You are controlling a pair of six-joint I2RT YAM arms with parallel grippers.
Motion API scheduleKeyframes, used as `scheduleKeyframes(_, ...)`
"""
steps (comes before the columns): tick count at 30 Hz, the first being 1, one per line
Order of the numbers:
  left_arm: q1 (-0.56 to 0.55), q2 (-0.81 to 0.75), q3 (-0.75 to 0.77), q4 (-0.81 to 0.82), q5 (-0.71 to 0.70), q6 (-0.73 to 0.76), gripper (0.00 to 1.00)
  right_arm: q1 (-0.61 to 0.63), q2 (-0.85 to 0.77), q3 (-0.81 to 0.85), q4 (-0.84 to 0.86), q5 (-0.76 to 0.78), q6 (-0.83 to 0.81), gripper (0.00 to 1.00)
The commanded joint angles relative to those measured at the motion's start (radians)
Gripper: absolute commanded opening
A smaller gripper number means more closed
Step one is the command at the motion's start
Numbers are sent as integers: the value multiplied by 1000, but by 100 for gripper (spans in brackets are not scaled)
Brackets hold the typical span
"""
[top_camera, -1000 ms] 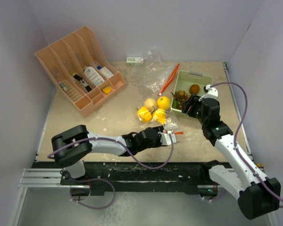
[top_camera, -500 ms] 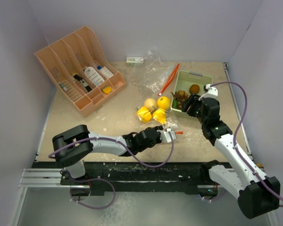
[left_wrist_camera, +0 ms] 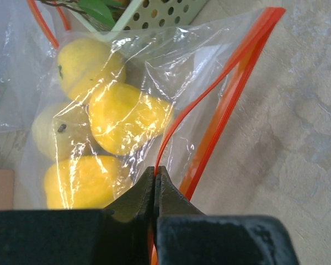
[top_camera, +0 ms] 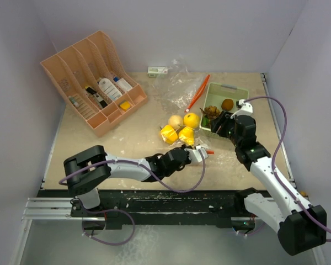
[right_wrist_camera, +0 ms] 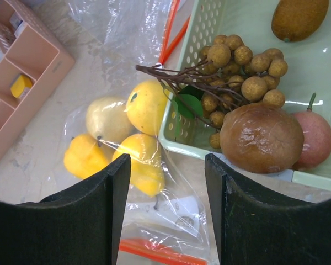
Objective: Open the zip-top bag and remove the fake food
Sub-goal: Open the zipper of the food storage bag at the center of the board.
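Left wrist view: your left gripper (left_wrist_camera: 155, 172) clamps the orange zipper strip (left_wrist_camera: 238, 83) on the bag (left_wrist_camera: 209, 55); pulled hard, it may slip free.

White arms (top_camera: 124, 164), black pincers (left_wrist_camera: 154, 172) (right_wrist_camera: 166, 182), purple cables (top_camera: 286, 130)

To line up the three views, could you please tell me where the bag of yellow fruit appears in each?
Top external: bag mid-table, just left of the basket.
Left wrist: bag fills left and centre; left gripper shut on its orange zip edge.
Right wrist: bag lower left, beside the basket.
Shared landmark: the basket, at the left wrist view's top edge.
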Motion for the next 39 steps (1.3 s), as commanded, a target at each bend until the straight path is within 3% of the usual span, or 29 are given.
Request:
scheduleKeyframes(1,36,-32,69,-7,-106,-84,0,-4,-44,-12,72,-41,19,58)
scheduleKeyframes(10,91,-275,273,-473,-410,-260,0,-3,20,21,158,-116,8,58)
scheduleKeyframes(19,91,-361,437,-781,-706,-264,0,-1,134,53,282,-260,38,58)
scheduleKeyframes(23,109,-322,429,-756,-652,-270,0,8,114,27,305,-308,55,57)
scheduleKeyframes(27,121,-163,479,-779,-537,-377,0,21,61,15,300,-355,77,45)
scheduleKeyframes(31,122,-41,530,-774,-395,-450,0,47,32,3,312,-412,114,13)
scheduleKeyframes(33,122,-21,528,-747,-335,-464,0,76,32,-2,332,-424,133,4)
scheduleKeyframes(39,130,-16,532,-731,-290,-502,0,199,120,-8,433,-386,190,1)
